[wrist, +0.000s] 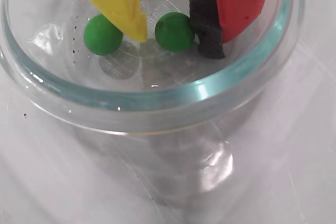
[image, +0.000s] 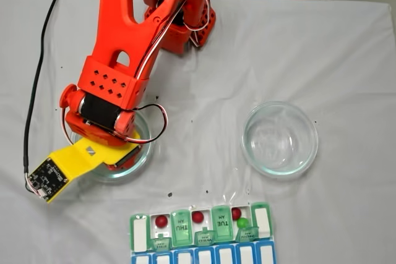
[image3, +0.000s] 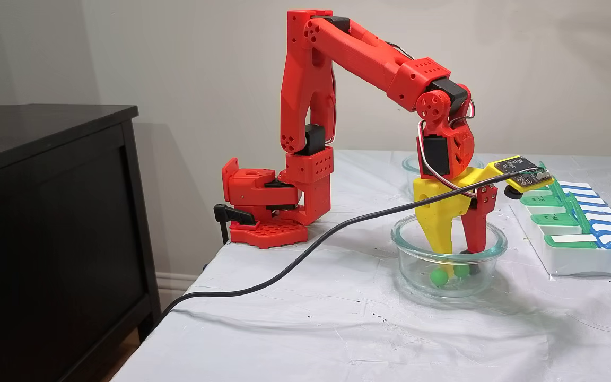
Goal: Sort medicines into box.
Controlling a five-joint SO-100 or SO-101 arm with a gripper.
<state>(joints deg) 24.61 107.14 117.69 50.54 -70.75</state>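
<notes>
Two green balls lie on the floor of a clear glass bowl [wrist: 157,95]. In the wrist view the left green ball [wrist: 102,35] sits outside the yellow finger [wrist: 123,9]. The right green ball [wrist: 174,31] lies between that finger and the black foam pad [wrist: 207,27] on the red finger [wrist: 244,1], touching the pad; whether the yellow tip touches it cannot be told. The gripper [wrist: 181,35] stands open, jaws lowered inside the bowl, gripping nothing.

The pill organizer [image: 201,233] lies at the table's near edge in the top-down fixed view. Several green lids are raised. Three dark red balls occupy open compartments: the first red ball [image: 161,221], the second red ball [image: 197,216] and the third red ball [image: 236,212]. A third green ball [image: 242,222] lies just beside the last of these.

A second glass bowl [image: 279,139] stands right of the first, well apart. The white table cover [image: 346,60] carries everything. A black cable [image3: 305,249] runs off the table's left edge in the side fixed view.
</notes>
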